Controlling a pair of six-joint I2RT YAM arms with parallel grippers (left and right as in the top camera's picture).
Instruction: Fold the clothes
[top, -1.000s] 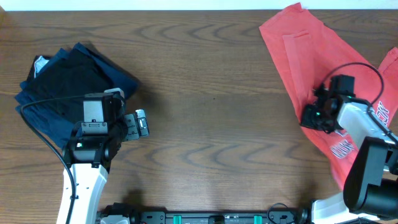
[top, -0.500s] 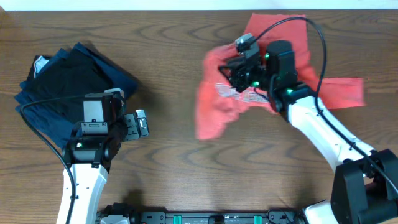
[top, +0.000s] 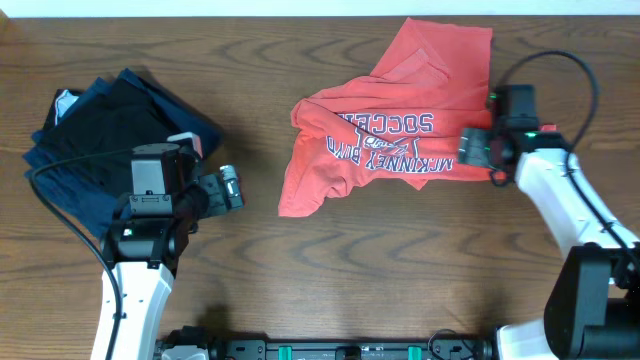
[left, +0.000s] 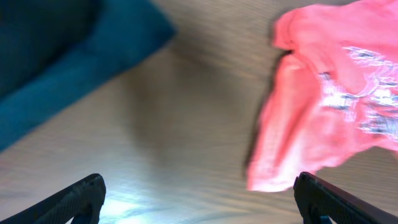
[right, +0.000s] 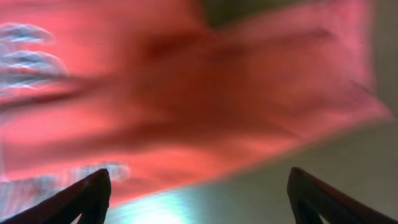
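The clothes, a coral-red T-shirt (top: 390, 135) with navy and white lettering, lie rumpled on the table at the upper middle, lettering up. My right gripper (top: 466, 148) stands open at the shirt's right edge, holding nothing. In the right wrist view the shirt (right: 186, 93) fills the upper part, blurred, and the gripper (right: 199, 202) hangs wide apart over its edge and bare table. My left gripper (top: 232, 188) is open at the left, a short way from the shirt's lower left corner (left: 323, 106). Bare wood lies under it (left: 199, 205).
A pile of folded navy-blue and black garments (top: 110, 130) lies at the far left, behind my left arm; its blue edge (left: 56, 68) shows in the left wrist view. Bare wooden table (top: 380, 260) stretches across the front.
My right gripper carried the shirt from the right side to the middle, opened and let it go, then drew back right. The shirt now lies spread out more. The left gripper turned slightly.
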